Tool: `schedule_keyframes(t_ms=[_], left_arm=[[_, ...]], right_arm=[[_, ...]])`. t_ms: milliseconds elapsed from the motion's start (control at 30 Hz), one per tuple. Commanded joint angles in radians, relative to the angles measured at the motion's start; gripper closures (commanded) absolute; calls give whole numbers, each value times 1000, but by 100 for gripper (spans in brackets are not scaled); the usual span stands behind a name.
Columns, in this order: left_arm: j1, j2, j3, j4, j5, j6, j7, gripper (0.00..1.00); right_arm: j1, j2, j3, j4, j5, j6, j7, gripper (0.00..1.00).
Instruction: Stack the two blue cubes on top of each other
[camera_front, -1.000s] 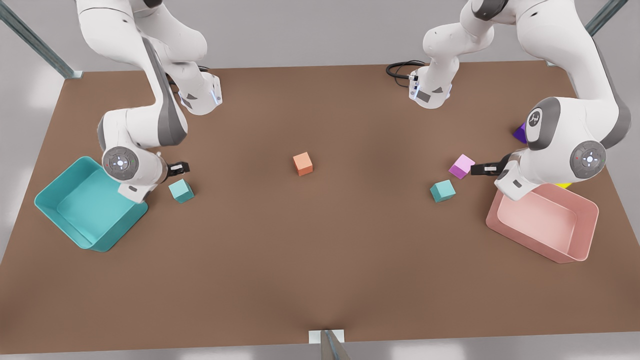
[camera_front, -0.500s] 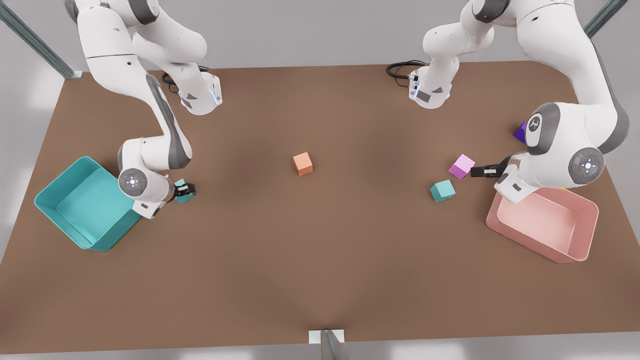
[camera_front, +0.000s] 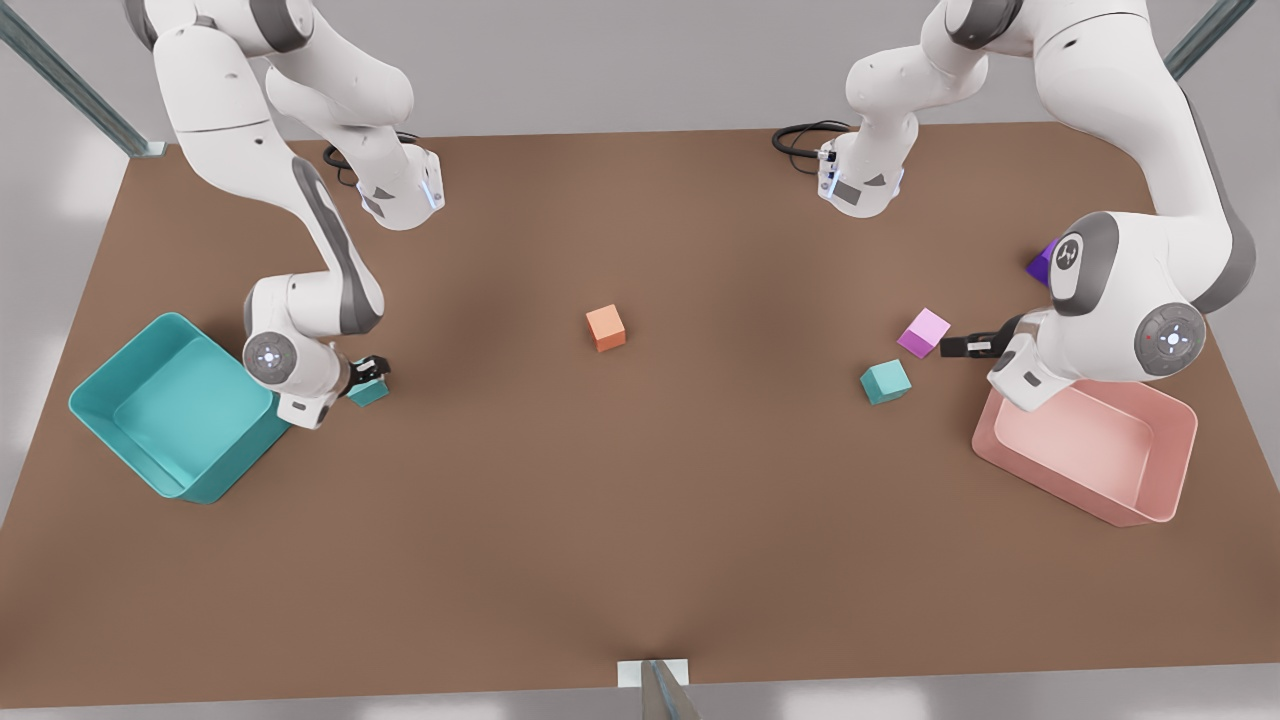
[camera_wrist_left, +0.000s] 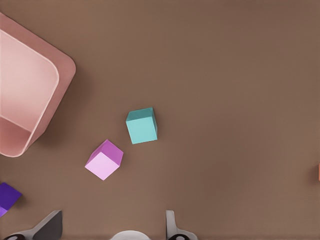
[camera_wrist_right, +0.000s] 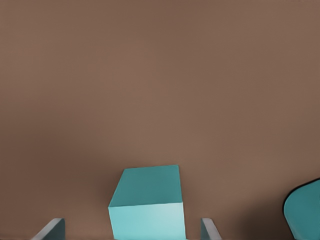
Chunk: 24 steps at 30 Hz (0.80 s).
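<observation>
One blue cube lies on the brown table at the front view's left, beside the teal bin. My right gripper is lowered around it. In the right wrist view this blue cube sits between the two fingertips with a gap on each side, so the right gripper is open. The other blue cube rests at the front view's right and appears as a blue cube in the left wrist view. My left gripper hovers open near it, beside a pink cube, fingers spread wide.
A teal bin stands at the front view's left edge and a pink bin at its right. An orange cube sits mid-table. A dark purple cube lies behind the left arm.
My right gripper has come down from above the table onto the blue cube at the front view's left, straddling it. The left arm has dipped slightly; no cube has moved.
</observation>
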Motion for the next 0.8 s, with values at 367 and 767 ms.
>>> schedule_keyframes(t_ms=[367, 767], left_arm=[[11, 7, -1, -1, 1, -1, -5, 0], [11, 14, -1, -2, 1, -1, -3, 0]], right_arm=[[-15, 59, -14, 3, 0, 25, -147, 0], [-15, 99, -17, -31, -35, 37, -136, 0]])
